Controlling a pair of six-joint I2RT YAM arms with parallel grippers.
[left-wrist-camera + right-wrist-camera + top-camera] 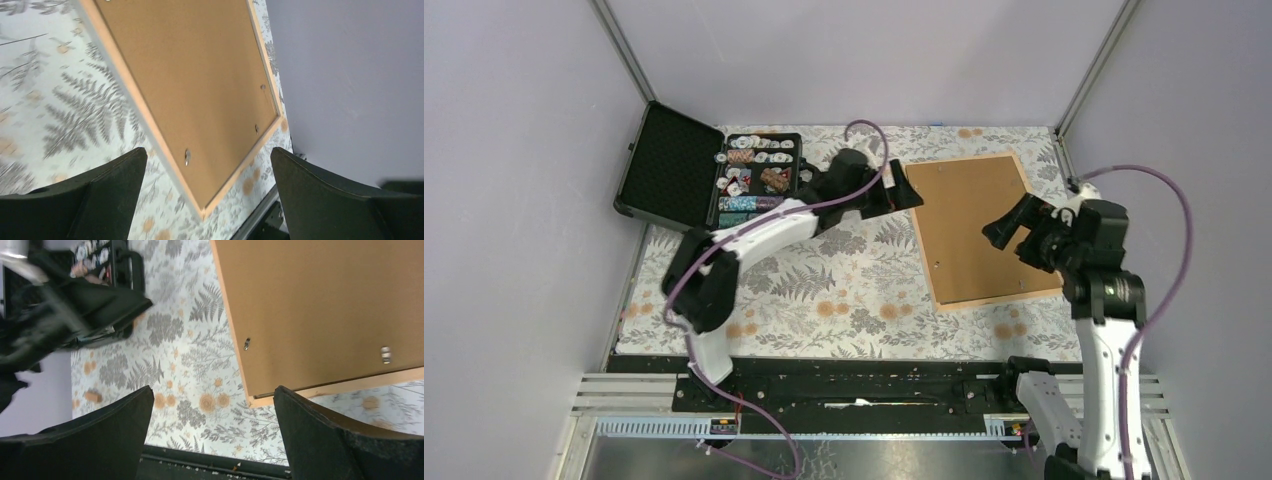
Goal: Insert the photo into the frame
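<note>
Both hands stand wide open from where I sit. My left gripper (pixel 906 188) is out at the far left corner of the frame (pixel 999 299), and its wrist view shows two dark fingers (pixel 115 185) spread apart with nothing between them. Whether a fingertip touches the wood there I cannot tell. My right gripper (pixel 1009 220) hangs over the right part of the frame, jaws just as wide and holding nothing.

Under everything I see the table (pixel 844 280), covered in a pale cloth printed with grey ferns and orange flowers. On its right half the frame lies flat, back side up and turned slightly off square to the table edges, a thin light-wood rim showing all round. Inside that rim sits the brown backing board (pixel 969 225), filling the opening. Whether the photo lies beneath the board I cannot tell; none of my views shows it.

At the far left corner of the table a black case (pixel 669 165) stands open, lid leaning back toward the left wall, well apart from the frame. Its tray holds rows of poker chips (pixel 754 180).

Smallest of all, little metal tabs (pixel 385 354) sit along the board's edges just inside the rim.
</note>
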